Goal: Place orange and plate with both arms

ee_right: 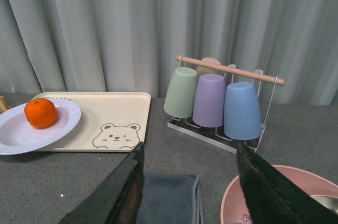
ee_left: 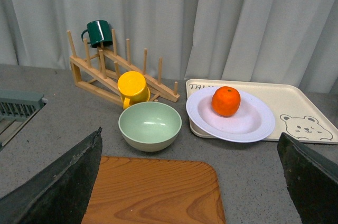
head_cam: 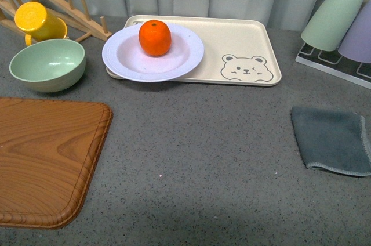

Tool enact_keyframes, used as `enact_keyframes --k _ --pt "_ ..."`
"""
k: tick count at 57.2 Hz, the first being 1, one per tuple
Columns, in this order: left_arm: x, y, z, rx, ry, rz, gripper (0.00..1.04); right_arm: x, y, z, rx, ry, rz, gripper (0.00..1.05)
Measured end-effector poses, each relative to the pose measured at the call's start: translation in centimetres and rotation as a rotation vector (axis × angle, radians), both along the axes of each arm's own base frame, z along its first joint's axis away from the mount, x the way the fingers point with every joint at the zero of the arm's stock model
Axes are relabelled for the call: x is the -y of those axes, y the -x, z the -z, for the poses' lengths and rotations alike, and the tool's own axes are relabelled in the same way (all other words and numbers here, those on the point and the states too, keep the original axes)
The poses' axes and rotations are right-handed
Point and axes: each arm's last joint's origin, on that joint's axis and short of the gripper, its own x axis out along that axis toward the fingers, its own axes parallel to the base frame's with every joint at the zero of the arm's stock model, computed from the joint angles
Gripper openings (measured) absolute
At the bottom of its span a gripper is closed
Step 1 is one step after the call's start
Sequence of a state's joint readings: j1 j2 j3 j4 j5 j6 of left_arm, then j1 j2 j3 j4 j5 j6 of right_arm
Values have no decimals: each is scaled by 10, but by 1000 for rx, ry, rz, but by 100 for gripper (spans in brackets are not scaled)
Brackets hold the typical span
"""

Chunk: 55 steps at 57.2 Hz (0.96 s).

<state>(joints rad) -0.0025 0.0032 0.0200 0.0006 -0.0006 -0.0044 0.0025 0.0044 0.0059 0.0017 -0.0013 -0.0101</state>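
The orange (head_cam: 155, 38) sits in the white plate (head_cam: 124, 59), which rests on the left end of the beige bear tray (head_cam: 243, 40) at the back of the table. Both show in the left wrist view, orange (ee_left: 226, 101) on plate (ee_left: 253, 129), and in the right wrist view, orange (ee_right: 41, 113) on plate (ee_right: 16, 139). Neither arm shows in the front view. My left gripper (ee_left: 190, 174) is open and empty, well short of the plate, over the wooden board. My right gripper (ee_right: 190, 155) is open and empty, over the grey cloth.
A pale green bowl (head_cam: 47, 64) and a yellow cup (head_cam: 39, 22) on a wooden rack stand left of the plate. A wooden board (head_cam: 46, 159) lies front left. A grey cloth (head_cam: 333, 140) lies right. A cup rack (ee_right: 216, 100) stands back right, a pink bowl (ee_right: 280, 200) near it.
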Motion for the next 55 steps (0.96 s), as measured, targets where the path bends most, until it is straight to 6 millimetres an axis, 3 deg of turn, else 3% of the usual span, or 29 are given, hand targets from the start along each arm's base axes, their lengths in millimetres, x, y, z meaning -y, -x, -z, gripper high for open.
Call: enact_keyframes --k 11,55 --pt "0 0 0 0 0 0 98 0 0 0 0 -2 0 97" --pt "0 0 0 0 0 0 98 0 0 0 0 -3 0 95"
